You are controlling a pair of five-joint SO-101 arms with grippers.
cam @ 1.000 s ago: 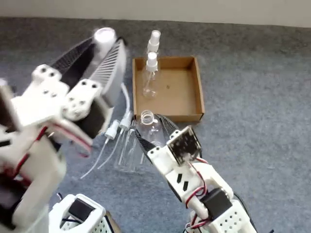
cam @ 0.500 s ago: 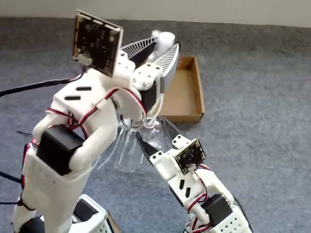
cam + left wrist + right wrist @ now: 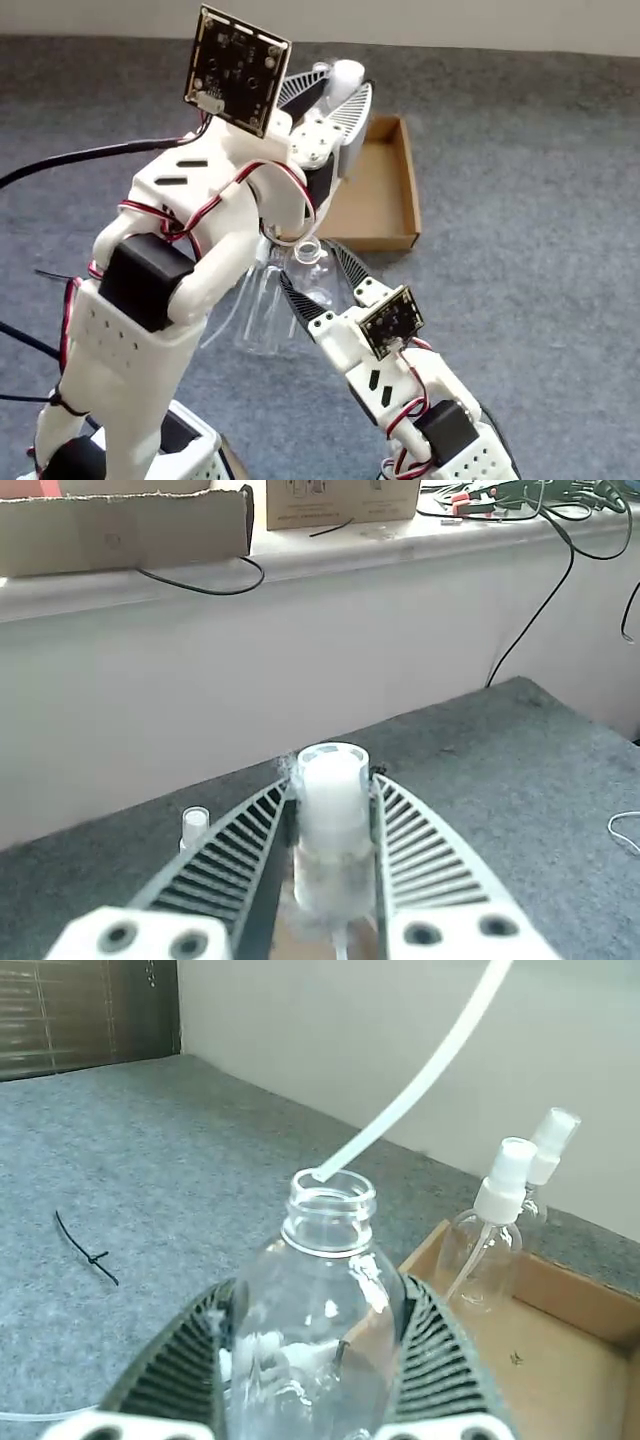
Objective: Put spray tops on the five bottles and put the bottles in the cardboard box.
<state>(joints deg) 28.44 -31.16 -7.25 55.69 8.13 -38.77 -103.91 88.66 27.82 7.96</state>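
My left gripper (image 3: 338,82) (image 3: 331,780) is shut on a white spray top (image 3: 345,76) (image 3: 331,810), held high over the near left part of the cardboard box (image 3: 390,195). The top's thin tube (image 3: 412,1088) slants down, and its end sits at the open mouth of a clear bottle (image 3: 320,1290) (image 3: 306,262). My right gripper (image 3: 310,268) (image 3: 318,1312) is shut on that bottle and holds it upright just in front of the box. Two capped bottles (image 3: 493,1222) (image 3: 545,1150) stand by the box's (image 3: 560,1340) far corner.
More clear bottles (image 3: 262,312) lie on the grey carpet left of the held bottle, partly hidden by the left arm (image 3: 190,250). A black cable tie (image 3: 88,1252) lies on the carpet. A wall runs along the table's far side.
The left arm swung right with the spray top, from the back left to above the box's near edge. The right gripper kept holding the bottle and shifted slightly.
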